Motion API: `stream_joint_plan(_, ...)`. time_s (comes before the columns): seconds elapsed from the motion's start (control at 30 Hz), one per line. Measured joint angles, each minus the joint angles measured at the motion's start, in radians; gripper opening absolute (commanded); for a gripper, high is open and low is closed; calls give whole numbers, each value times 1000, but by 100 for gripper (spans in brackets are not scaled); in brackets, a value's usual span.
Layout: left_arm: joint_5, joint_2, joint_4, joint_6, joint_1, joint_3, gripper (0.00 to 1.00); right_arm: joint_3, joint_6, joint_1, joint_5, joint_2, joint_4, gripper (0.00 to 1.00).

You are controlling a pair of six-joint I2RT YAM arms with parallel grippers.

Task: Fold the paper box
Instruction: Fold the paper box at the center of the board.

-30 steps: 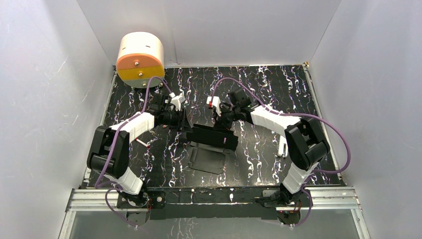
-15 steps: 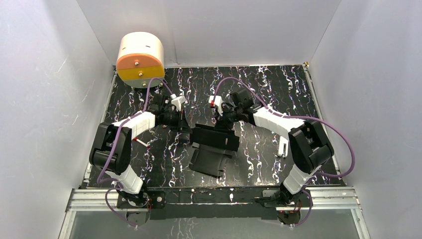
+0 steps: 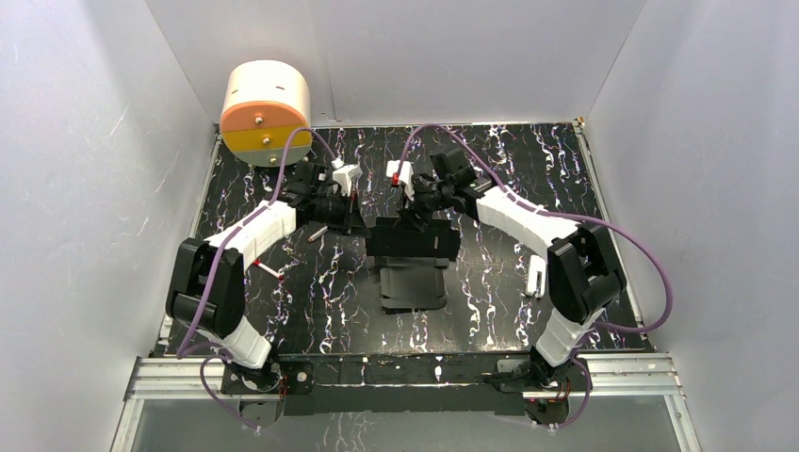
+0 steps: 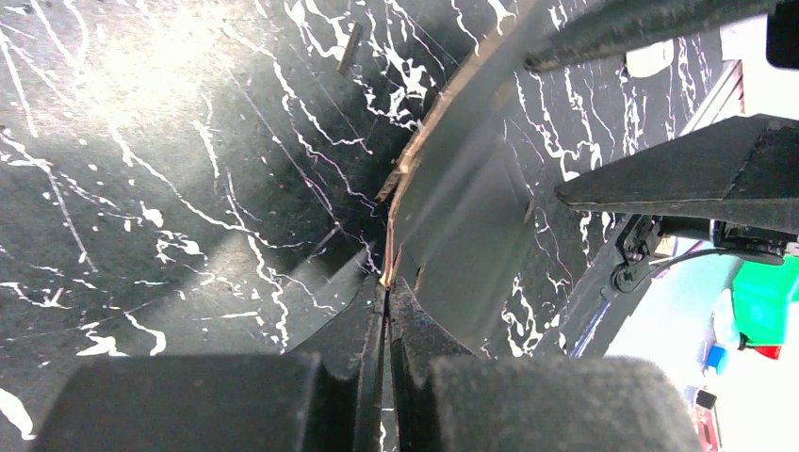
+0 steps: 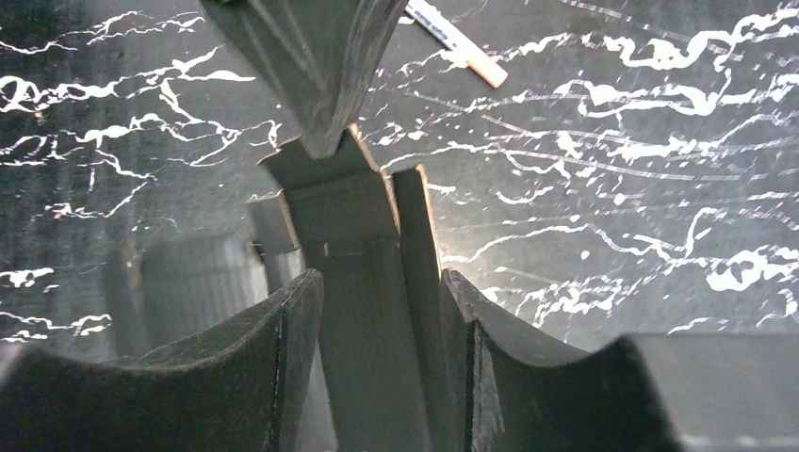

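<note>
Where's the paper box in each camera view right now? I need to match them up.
Top external: paper box sits mid-picture.
Left wrist: its curved edge runs bottom centre to top right.
Right wrist: upright, centre.
Shared landmark: white-veined black tabletop.

Even, bright light is cast from overhead. Glare is seen on the marbled surface [image 4: 132, 75] in the left wrist view; near foregrounds are blurred.
</note>
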Motion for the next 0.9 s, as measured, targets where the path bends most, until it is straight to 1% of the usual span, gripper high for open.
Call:
stream_joint_plan(0.17,-19,-13,-45,19,-18,14,0,75,-66,2,-13,51,-41,64)
stream_joint_plan(0.27,-29,-31,-68,29,-18,14,0,116,-112,2,-32,84,-75,64)
stream_joint_plan(0.47,-35,-42,-89,47,-22,26,0,157,-217,2,-97,119,-136,62)
stream_joint_plan(0.63,-43,-42,-103,58,-32,26,0,214,-287,3,-130,181,-180,59)
stream_joint_plan(0.9,-60,-50,-110,80,-49,26,0,340,-346,4,-182,272,-270,48)
